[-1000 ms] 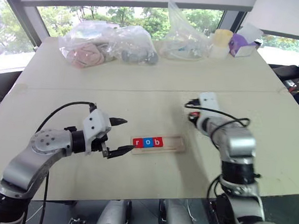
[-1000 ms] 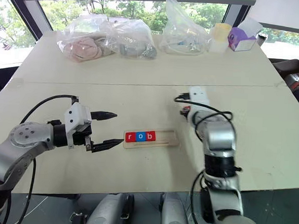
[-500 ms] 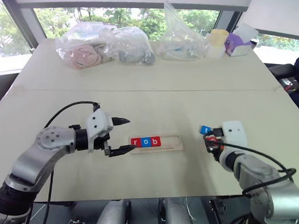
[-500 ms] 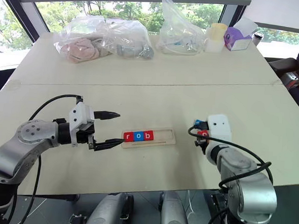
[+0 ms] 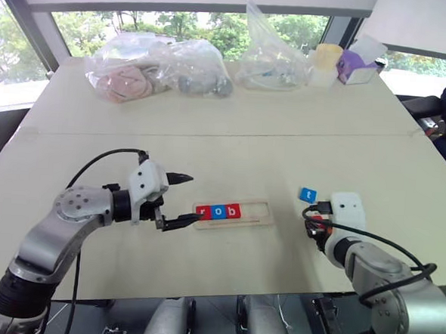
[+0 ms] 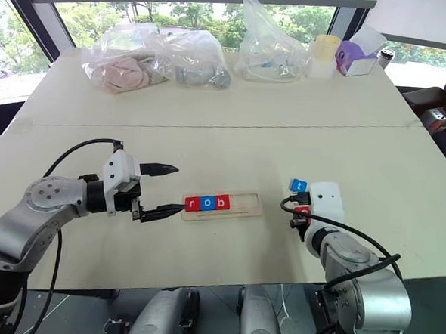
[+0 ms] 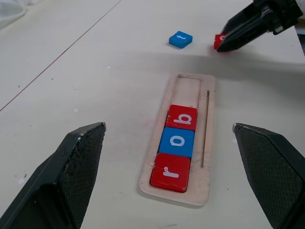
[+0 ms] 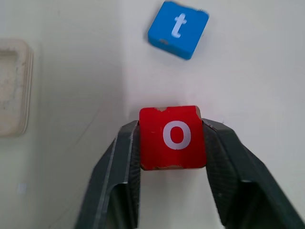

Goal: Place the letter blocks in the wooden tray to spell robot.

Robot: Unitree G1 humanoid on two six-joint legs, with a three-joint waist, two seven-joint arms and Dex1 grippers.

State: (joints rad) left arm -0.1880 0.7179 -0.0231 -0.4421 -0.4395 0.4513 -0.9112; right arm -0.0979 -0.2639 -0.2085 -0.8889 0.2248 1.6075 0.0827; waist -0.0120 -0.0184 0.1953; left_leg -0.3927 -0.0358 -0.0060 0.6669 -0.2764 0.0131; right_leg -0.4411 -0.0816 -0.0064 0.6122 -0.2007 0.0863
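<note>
- Since a second ago, the right tool (image 8: 172,138) has been drawn back from beyond the far end of the wooden tray (image 5: 233,213) to the near right part of the bench (image 5: 210,136) — the left tool (image 5: 177,202) has kept its place by the tray's left end.
- Three letter blocks are already seated at the tray's left end: a red r (image 7: 170,172), a blue o (image 7: 177,142) and a red b (image 7: 181,117), edge to edge.
- Two places at the tray's right end are left bare, so roughly three fifths of the word is judged done.
- A red o block (image 8: 173,137) sits between the right tool's fingers (image 8: 121,157), which touch both of its sides; the tool is read as clamped on it, though how firmly cannot be told.
- A blue t block (image 8: 177,29) lies on the bench just beyond the right tool's tips, well apart from the tray.
- The left tool's jaws stand wide apart and empty, the tray's left end lying ahead of them.
- Still to do — the o goes beside the b, then the t goes last.
</note>
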